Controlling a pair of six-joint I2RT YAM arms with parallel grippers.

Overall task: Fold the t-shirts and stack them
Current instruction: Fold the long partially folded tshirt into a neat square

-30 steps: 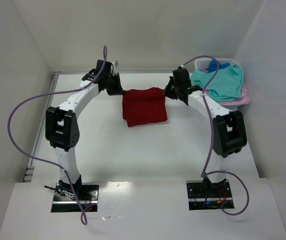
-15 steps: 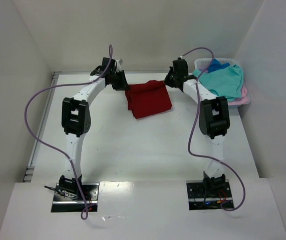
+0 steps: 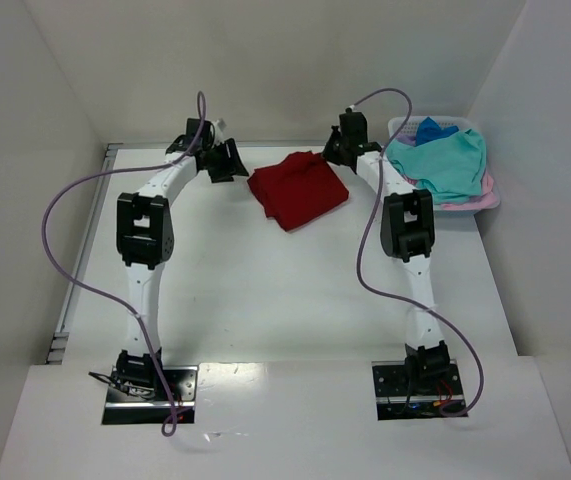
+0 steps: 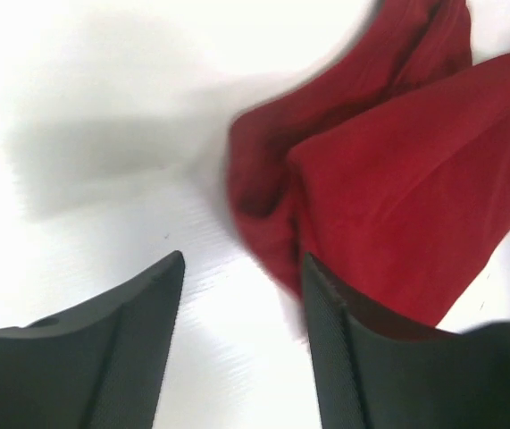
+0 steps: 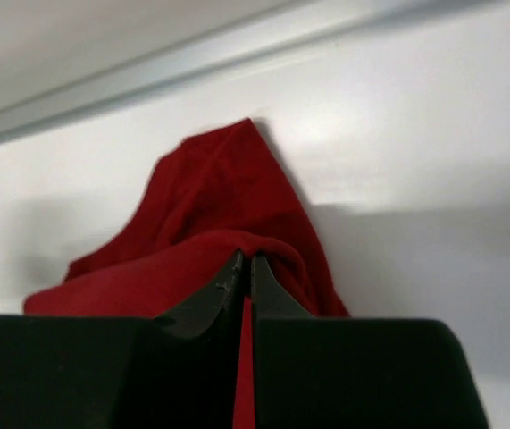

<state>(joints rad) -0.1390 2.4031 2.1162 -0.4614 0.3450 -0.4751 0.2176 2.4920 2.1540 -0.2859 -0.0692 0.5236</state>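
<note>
A folded dark red t-shirt [image 3: 298,190] lies at the far middle of the table, turned at an angle. My left gripper [image 3: 233,160] stands open just left of it; in the left wrist view the jaws [image 4: 244,259] hold only bare table between them, and the red shirt [image 4: 397,206] lies beside the right finger. My right gripper [image 3: 330,155] is at the shirt's far right corner. In the right wrist view its fingertips [image 5: 246,256] are nearly together, pinching a raised fold of the red cloth [image 5: 210,197]. Teal [image 3: 445,160], pink [image 3: 475,200] and blue [image 3: 428,130] t-shirts lie in the basket.
A pale slotted laundry basket [image 3: 402,126] stands in the far right corner against the white walls. A metal strip [image 5: 237,54] runs along the table's back edge just behind the red shirt. Purple cables loop off both arms.
Both arms have reached further back, carrying the red shirt away from me and turning it. The left gripper has opened and let go of the cloth.
</note>
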